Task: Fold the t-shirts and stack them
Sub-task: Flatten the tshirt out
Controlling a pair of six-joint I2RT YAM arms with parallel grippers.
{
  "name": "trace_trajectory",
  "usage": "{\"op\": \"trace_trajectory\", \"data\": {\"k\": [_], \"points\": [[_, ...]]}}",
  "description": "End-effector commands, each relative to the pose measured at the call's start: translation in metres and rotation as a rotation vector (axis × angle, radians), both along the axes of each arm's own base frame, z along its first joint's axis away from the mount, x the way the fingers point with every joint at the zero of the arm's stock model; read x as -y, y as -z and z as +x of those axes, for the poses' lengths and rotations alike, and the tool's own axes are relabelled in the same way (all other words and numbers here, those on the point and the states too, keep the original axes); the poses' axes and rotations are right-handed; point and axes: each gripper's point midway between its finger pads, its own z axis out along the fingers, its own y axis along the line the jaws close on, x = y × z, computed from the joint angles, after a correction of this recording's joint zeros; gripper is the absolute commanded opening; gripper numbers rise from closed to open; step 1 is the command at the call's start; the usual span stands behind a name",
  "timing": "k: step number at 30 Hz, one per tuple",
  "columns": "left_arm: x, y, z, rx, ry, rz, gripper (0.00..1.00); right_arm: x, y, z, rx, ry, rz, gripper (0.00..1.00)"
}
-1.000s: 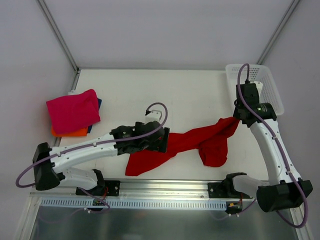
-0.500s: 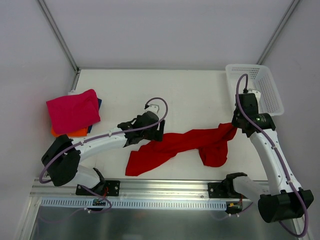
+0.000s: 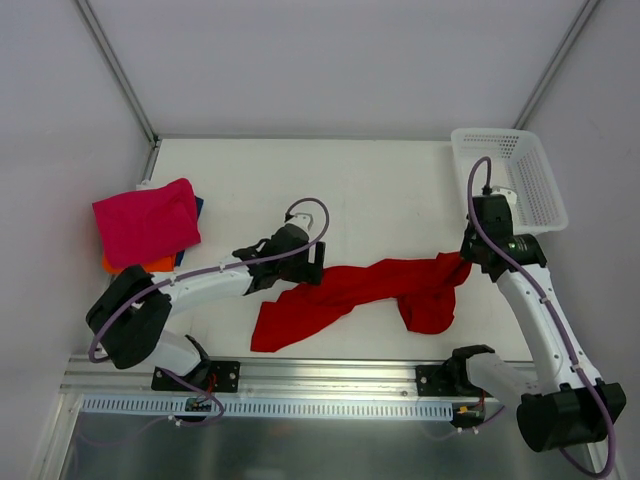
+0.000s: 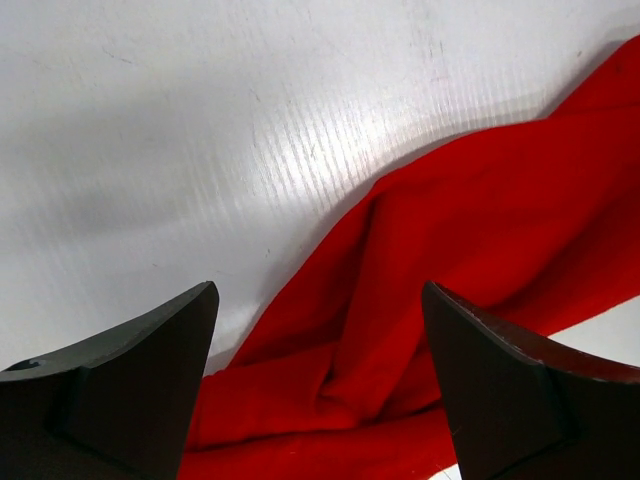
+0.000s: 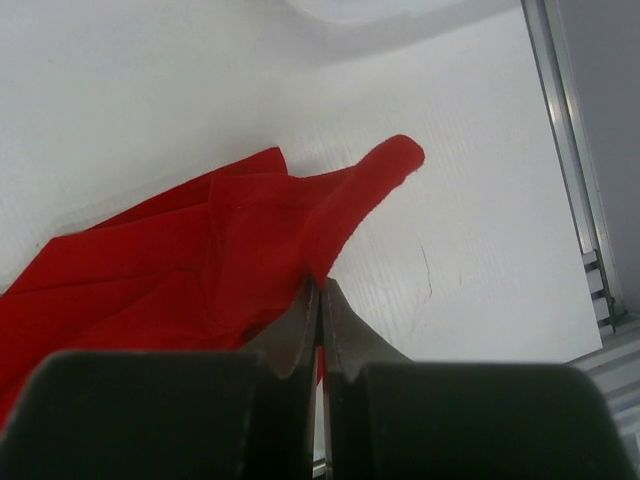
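Tip: released left fingers (image 4: 130, 380) should grab the bunched red shirt (image 3: 340, 290) low while right fingers (image 5: 296, 338), clenched on its corner, pull taut.

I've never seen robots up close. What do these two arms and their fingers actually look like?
Both the left arm and right arm have smooth white links joined by chunky black joints. A thin purple cable loops along the outside of each. The fingers are matt black wedges tapering to points.
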Motion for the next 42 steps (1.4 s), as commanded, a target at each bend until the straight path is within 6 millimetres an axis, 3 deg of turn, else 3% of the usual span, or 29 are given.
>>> {"op": "trace_trajectory", "data": {"k": [1, 11, 14, 17, 21, 22, 23, 24, 25, 35, 38, 42], "points": [[0.005, 0.004, -0.005, -0.016, 0.04, -0.029, 0.84, -0.006, 0.004, 0.001, 0.018, -0.007, 0.029, 0.01], [0.013, 0.027, -0.003, -0.057, 0.048, -0.018, 0.82, -0.006, 0.02, -0.002, -0.012, 0.001, 0.029, 0.01], [0.013, 0.038, -0.002, -0.076, 0.046, 0.007, 0.79, -0.007, 0.023, -0.003, -0.017, -0.001, 0.034, 0.0], [0.012, 0.048, 0.001, -0.084, 0.036, 0.036, 0.69, -0.006, 0.025, -0.003, -0.02, -0.002, 0.032, 0.01], [0.009, 0.055, 0.003, -0.092, 0.022, 0.064, 0.4, -0.005, 0.026, -0.005, -0.016, 0.001, 0.029, 0.0], [0.009, 0.056, 0.004, -0.094, 0.015, 0.068, 0.17, -0.005, 0.026, -0.006, -0.015, 0.0, 0.03, 0.0], [0.008, 0.055, 0.006, -0.088, 0.007, 0.076, 0.06, -0.006, 0.026, -0.006, -0.015, -0.006, 0.031, 0.0], [0.005, 0.056, 0.006, -0.092, -0.002, 0.09, 0.0, -0.006, 0.026, -0.006, -0.013, -0.004, 0.034, 0.01], [0.004, 0.057, 0.007, -0.091, -0.009, 0.097, 0.0, -0.006, 0.026, -0.006, -0.016, -0.006, 0.034, 0.0], [-0.025, 0.036, 0.017, -0.027, -0.106, 0.205, 0.0, -0.009, 0.03, -0.006, -0.018, -0.01, 0.048, 0.01], [-0.037, 0.007, 0.035, 0.042, -0.172, 0.223, 0.0, -0.011, 0.032, -0.005, -0.017, -0.015, 0.052, 0.01], [-0.044, -0.047, 0.061, 0.14, -0.21, 0.178, 0.0, -0.014, 0.035, -0.003, -0.024, -0.018, 0.056, 0.0]]}}
